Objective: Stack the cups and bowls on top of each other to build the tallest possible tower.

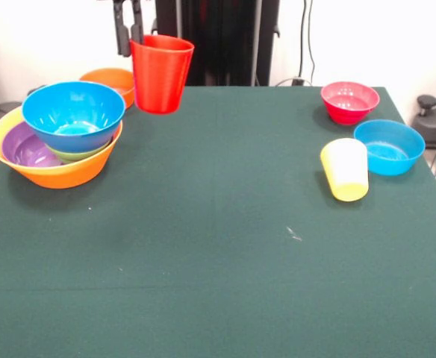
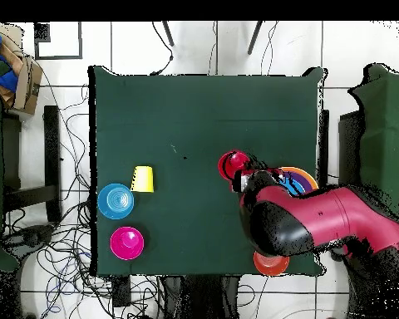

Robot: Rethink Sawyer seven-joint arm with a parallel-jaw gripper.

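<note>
The hand (image 1: 128, 33) is clamped on the rim of the red cup (image 1: 161, 73), held upright above the worktop (image 1: 218, 246), just beside the tower (image 1: 57, 138) topped by a blue bowl (image 1: 73, 114).

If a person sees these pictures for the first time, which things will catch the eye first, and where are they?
First, the red cup, held in the air by the gripper at the table's far edge, open end up. Below it to the left stands the tower: a blue bowl topmost in a large yellow-orange bowl. On the right, the yellow cup lies on its side beside another blue bowl.
</note>
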